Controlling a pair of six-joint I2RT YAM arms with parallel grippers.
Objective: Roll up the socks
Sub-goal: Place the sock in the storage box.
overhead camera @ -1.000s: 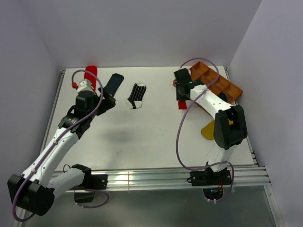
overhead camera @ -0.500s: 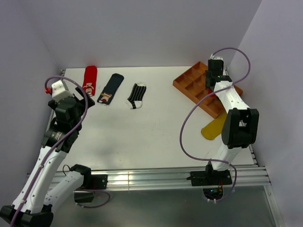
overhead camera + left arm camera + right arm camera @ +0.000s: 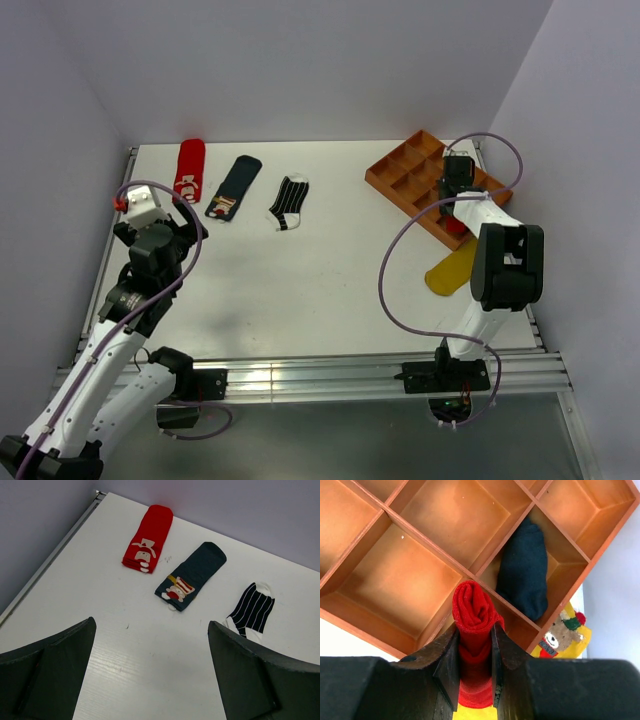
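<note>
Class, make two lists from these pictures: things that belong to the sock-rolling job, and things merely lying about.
Job: flat red sock; patched navy sock; striped sock; rolled red sock in right gripper; plain navy sock; yellow sock; compartment tray.
Other: table.

White table [image 3: 320, 290], plain lilac walls [image 3: 300, 70], metal front rail [image 3: 320, 375]
</note>
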